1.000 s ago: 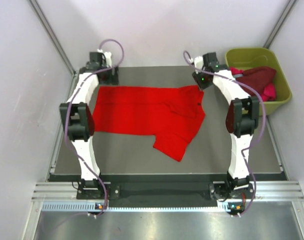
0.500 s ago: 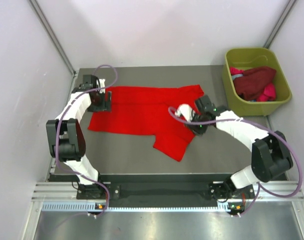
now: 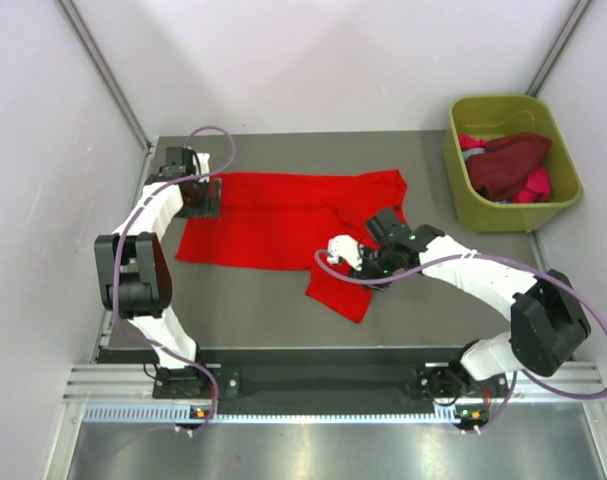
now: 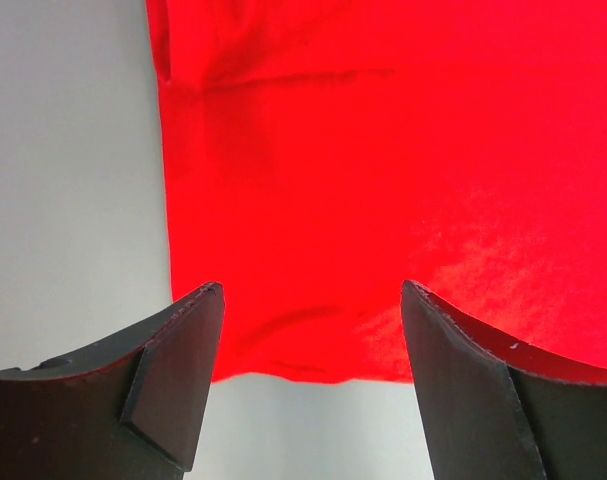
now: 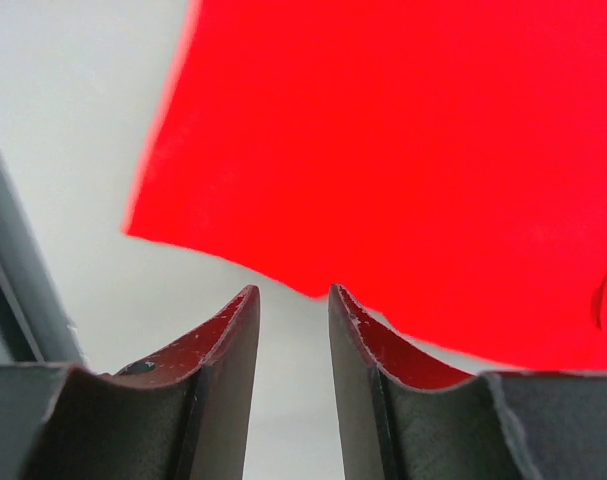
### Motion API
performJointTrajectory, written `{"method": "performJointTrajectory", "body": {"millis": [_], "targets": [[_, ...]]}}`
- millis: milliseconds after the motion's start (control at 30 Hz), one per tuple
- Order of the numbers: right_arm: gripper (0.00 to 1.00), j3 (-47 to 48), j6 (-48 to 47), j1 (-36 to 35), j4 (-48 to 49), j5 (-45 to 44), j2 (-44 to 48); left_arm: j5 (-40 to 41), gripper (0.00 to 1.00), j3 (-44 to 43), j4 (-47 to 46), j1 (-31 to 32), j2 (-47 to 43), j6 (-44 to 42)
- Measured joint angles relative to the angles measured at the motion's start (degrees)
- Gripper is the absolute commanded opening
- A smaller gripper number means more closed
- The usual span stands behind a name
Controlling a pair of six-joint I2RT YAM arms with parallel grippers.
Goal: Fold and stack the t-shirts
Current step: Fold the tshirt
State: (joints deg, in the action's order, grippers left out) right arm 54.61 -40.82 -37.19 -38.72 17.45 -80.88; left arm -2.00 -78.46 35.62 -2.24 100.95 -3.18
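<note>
T-shirt point(image 3: 273, 222) — under left pincer point(image 4: 311, 295), beyond right pincer point(image 5: 293, 292)

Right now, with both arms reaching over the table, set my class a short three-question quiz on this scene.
1. True or false: the left gripper is shut on the red t-shirt.
2. Where do the maroon and pink t-shirts lie? A: in the green tub; B: on the table; C: under the red t-shirt.
3. Compare the left gripper with the right gripper: which has its jaws wider apart?
Key: 1 false; 2 A; 3 left.
</note>
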Motion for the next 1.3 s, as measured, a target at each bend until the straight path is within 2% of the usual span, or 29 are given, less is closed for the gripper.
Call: {"method": "performJointTrajectory", "body": {"millis": [200,533,1033,1300], "targets": [[0.35,1.5,3.2,-5.8,0.5,1.6,-2.6,-0.2,0.77,-0.2,-1.6,-0.5,1.2,-1.6],[0.36,3.5,6.4,-9.7,2.4,1.8,-5.4,-0.9,0.77,0.1,-2.0,-1.6,1.1,-2.5],[0.35,-5.0,9.2,-14.8,5.1,0.6,-5.5,-2.1,0.77,1.6,-1.4,-2.1,-4.1,-2.5],[0.35,-5.5,9.1,-15.9,5.4,0.0,-5.9,-2.1,0.77,3.1,-1.3,-2.2,-4.3,-2.1]]}}
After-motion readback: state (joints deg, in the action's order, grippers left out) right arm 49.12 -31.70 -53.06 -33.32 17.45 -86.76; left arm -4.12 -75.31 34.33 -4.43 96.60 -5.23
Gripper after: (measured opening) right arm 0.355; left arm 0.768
